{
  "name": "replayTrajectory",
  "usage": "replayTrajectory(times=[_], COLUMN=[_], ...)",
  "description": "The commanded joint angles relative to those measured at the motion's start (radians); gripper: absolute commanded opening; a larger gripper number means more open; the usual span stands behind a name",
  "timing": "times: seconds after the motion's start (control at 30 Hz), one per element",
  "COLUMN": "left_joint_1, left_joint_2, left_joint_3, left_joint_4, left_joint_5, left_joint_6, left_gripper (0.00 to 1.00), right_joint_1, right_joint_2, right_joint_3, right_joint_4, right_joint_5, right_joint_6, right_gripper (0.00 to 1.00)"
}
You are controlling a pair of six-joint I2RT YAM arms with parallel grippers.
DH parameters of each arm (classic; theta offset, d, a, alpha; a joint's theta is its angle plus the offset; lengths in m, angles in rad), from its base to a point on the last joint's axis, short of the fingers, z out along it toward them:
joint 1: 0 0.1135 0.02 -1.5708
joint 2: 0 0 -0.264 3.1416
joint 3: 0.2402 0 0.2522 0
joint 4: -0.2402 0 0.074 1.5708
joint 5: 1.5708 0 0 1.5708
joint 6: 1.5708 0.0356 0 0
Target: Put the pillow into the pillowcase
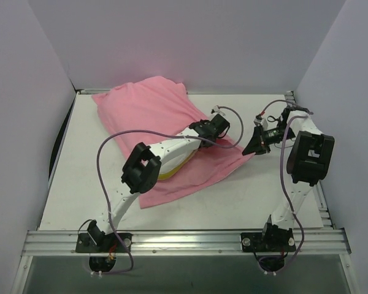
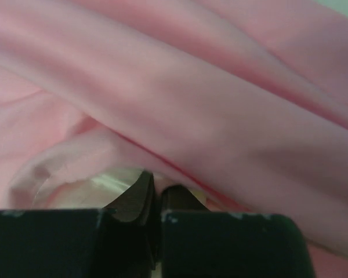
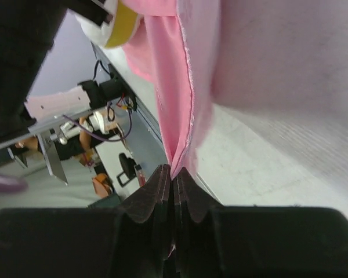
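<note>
The pink pillowcase [image 1: 147, 110] lies wrinkled across the table from the back left to the middle. A yellow-trimmed edge of the pillow [image 1: 172, 172] shows under my left arm; its white body shows too, partly hidden by the arm. My left gripper [image 1: 211, 138] rests on the pillowcase's right part, shut [image 2: 158, 188] on a fold of pillowcase [image 2: 220, 116], with pale pillow [image 2: 110, 180] just behind the tips. My right gripper [image 1: 253, 147] is shut [image 3: 174, 171] on the pillowcase [image 3: 180, 87] edge at its right corner, lifting it off the table. The pillow [image 3: 124, 23] shows in the right wrist view too.
The white table [image 1: 80, 177] is enclosed by pale walls on three sides. An aluminium rail [image 1: 184, 240] with both arm bases runs along the near edge. My right arm's elbow [image 1: 310, 156] stands high by the right wall. Purple cables loop over both arms.
</note>
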Motion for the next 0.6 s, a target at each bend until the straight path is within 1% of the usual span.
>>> replayTrajectory(times=[0.0, 0.03, 0.07, 0.1, 0.13, 0.17, 0.23, 0.27, 0.3, 0.33, 0.37, 0.4, 0.43, 0.47, 0.5, 0.57], left_joint_1=[-0.018, -0.020, -0.017, -0.014, -0.011, -0.010, -0.007, -0.004, -0.003, -0.003, -0.001, -0.001, -0.003, -0.003, 0.000, 0.014], left_joint_2=[0.046, 0.051, 0.057, 0.054, 0.045, 0.003, -0.083, -0.117, -0.151, -0.186, -0.258, -0.295, -0.358, -0.383, -0.404, -0.438], left_joint_3=[0.225, 0.248, 0.273, 0.275, 0.266, 0.226, 0.183, 0.130, 0.103, 0.070, 0.034, -0.041, -0.073, -0.099, -0.121, -0.132], left_joint_4=[-0.052, -0.052, -0.054, -0.054, -0.052, -0.049, -0.040, -0.041, -0.044, -0.051, -0.052, -0.058, -0.063, -0.069, -0.093, -0.130], left_joint_5=[-0.011, -0.006, 0.001, 0.049, 0.070, 0.101, 0.240, 0.305, 0.367, 0.497, 0.549, 0.599, 0.679, 0.702, 0.718, 0.774], left_joint_6=[-0.032, -0.025, -0.022, -0.019, -0.006, 0.004, 0.059, 0.083, 0.112, 0.161, 0.183, 0.194, 0.261, 0.283, 0.306, 0.329], left_gripper=[0.00, 0.00, 0.00, 0.04, 0.11, 0.14, 0.18, 0.19, 0.21, 0.24, 0.35, 0.38, 0.50, 0.57, 0.62, 0.65], right_joint_1=[-0.023, -0.022, -0.022, -0.019, -0.013, -0.010, 0.001, 0.013, 0.022, 0.032, 0.058, 0.070, 0.081, 0.094, 0.117, 0.144], right_joint_2=[0.022, 0.035, 0.039, 0.040, 0.034, 0.028, 0.005, -0.006, -0.018, -0.052, -0.070, -0.087, -0.116, -0.130, -0.142, -0.158], right_joint_3=[0.067, 0.081, 0.078, 0.069, 0.036, 0.006, -0.046, -0.099, -0.124, -0.152, -0.182, -0.196, -0.204, -0.218, -0.218, -0.212], right_joint_4=[-0.011, 0.006, 0.040, 0.063, 0.087, 0.147, 0.202, 0.250, 0.277, 0.306, 0.360, 0.385, 0.409, 0.457, 0.472, 0.491], right_joint_5=[0.067, 0.053, 0.039, 0.032, 0.036, 0.045, 0.067, 0.067, 0.064, 0.058, 0.047, 0.038, 0.026, 0.006, 0.004, -0.005], right_joint_6=[0.149, 0.171, 0.200, 0.226, 0.287, 0.317, 0.384, 0.401, 0.427, 0.447, 0.496, 0.516, 0.539, 0.586, 0.602, 0.620], right_gripper=[0.05, 0.13, 0.28, 0.55, 0.62, 0.68, 0.69, 0.69, 0.66, 0.64, 0.63, 0.58, 0.56, 0.55, 0.54, 0.54])
